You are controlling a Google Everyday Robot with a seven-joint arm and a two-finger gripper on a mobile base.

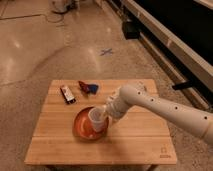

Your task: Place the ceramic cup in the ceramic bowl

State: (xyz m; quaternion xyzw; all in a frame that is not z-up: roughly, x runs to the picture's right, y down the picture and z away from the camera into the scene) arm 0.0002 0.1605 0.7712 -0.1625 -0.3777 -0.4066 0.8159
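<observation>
The orange-red ceramic bowl point(84, 128) sits on the wooden table point(100, 145), left of centre. The small white ceramic cup point(96, 118) stands upright inside the bowl, toward its right side. My gripper point(103, 115) is at the cup's right side, at the end of the white arm that reaches in from the right. The gripper's end is pressed against the cup and partly hidden by it.
A white snack bar point(67, 94) with black edges lies at the table's back left. A red and blue packet point(88, 88) lies behind the bowl. A blue cross mark point(106, 51) is on the floor beyond the table. A dark wall base runs along the right.
</observation>
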